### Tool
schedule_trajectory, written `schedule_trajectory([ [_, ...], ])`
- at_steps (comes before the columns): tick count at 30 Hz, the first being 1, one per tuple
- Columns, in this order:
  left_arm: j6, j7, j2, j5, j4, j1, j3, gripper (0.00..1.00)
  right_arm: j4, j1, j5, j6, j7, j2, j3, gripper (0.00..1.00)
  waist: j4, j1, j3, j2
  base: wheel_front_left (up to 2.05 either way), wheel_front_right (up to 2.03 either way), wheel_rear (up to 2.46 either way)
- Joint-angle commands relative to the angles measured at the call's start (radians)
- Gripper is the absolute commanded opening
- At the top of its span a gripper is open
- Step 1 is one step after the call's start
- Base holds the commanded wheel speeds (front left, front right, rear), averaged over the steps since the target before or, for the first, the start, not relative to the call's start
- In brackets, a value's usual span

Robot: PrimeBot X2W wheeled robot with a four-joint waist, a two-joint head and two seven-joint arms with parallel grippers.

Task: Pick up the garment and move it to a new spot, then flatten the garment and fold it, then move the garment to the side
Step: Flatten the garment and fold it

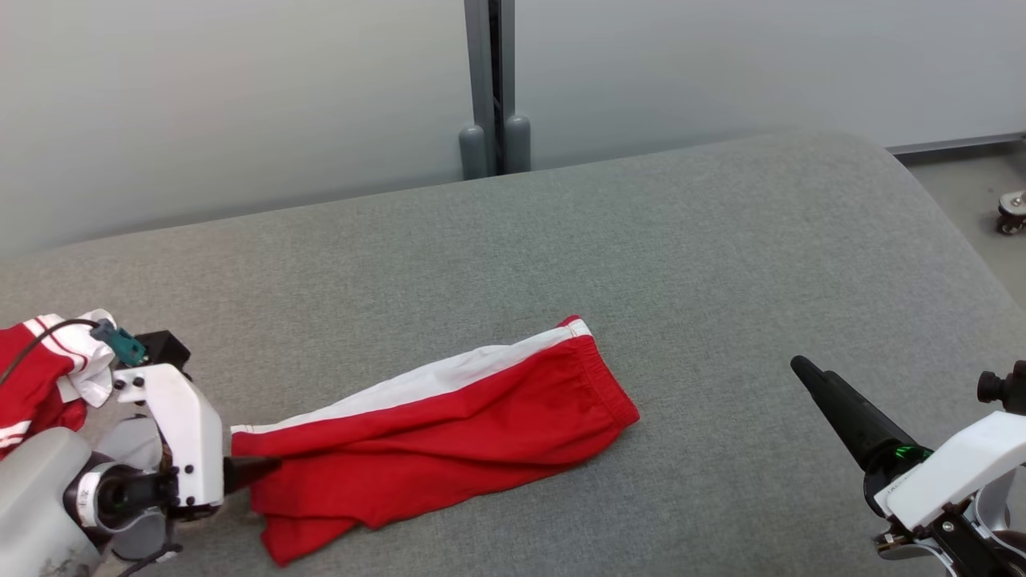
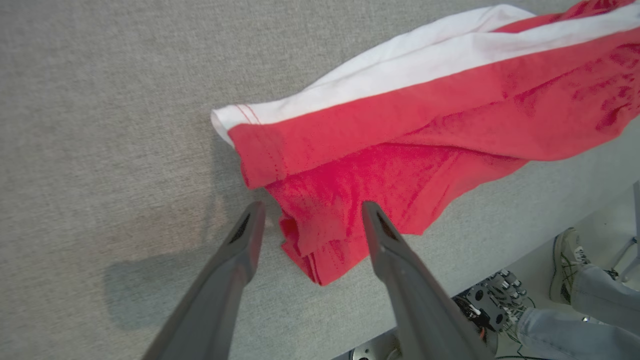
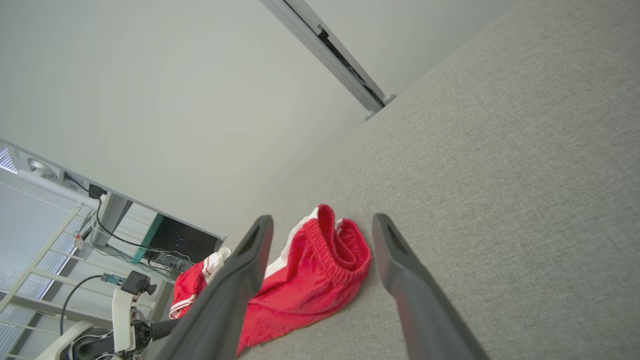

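We are holding our left gripper low over the table, its two fingers spread wide and clasping nothing. The red shorts, with a white stripe along one side, are lying loosely folded on the grey top, left of centre in the head view. Their waistband is pointing toward our right side, and the leg hems are lying at our left gripper. In the left wrist view the lowest hem corner is sitting between our two fingers; we cannot tell whether the tips are touching the cloth.

We are keeping our right gripper at the lower right of the head view, well apart from the shorts, released and carrying nothing. In its wrist view the spread fingers are framing the waistband from a distance.

A second garment, red and white, is lying crumpled at the table's far left, behind our left wrist. A person's shoe is standing on the floor beside the table.
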Motion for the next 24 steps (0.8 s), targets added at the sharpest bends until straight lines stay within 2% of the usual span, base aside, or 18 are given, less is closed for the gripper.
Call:
schedule_trajectory([
  [1, -0.009, -0.018, 0.018, 0.031, 0.000, -0.020, -0.003, 1.00, -0.003, 0.008, -0.008, 0.002, -0.002, -0.002, -0.004, 1.00, 0.008, 0.0000, -0.009, 0.0000, 0.00, 0.00, 0.00],
  [7, -0.032, -0.202, 0.038, 0.133, -0.051, -0.039, 0.020, 1.00, -0.016, 0.024, -0.039, 0.002, -0.039, -0.004, -0.007, 1.00, 0.041, 0.0000, -0.034, 0.0000, 0.00, 0.00, 0.00],
  [11, -0.004, -0.372, 0.032, 0.176, -0.115, 0.014, 0.055, 1.00, -0.033, 0.024, -0.103, 0.002, -0.120, -0.018, 0.001, 1.00, 0.059, 0.0000, -0.044, 0.0000, 0.00, 0.00, 0.00],
  [14, 0.037, -0.510, 0.029, 0.191, -0.177, 0.071, 0.096, 1.00, -0.034, 0.032, -0.142, 0.002, -0.184, -0.033, 0.016, 1.00, 0.073, 0.0000, -0.049, 0.0000, 0.00, 0.00, 0.00],
  [18, 0.117, -0.708, 0.019, 0.234, -0.266, 0.162, 0.141, 1.00, -0.018, 0.048, -0.170, 0.002, -0.276, -0.047, 0.016, 1.00, 0.096, 0.0000, -0.052, 0.0000, 0.00, 0.00, 0.00],
  [24, 0.205, -0.951, -0.041, 0.275, -0.375, 0.307, 0.186, 1.00, 0.022, 0.092, -0.217, 0.002, -0.421, -0.042, 0.025, 1.00, 0.134, 0.0000, -0.051, 0.0000, 0.00, 0.00, 0.00],
])
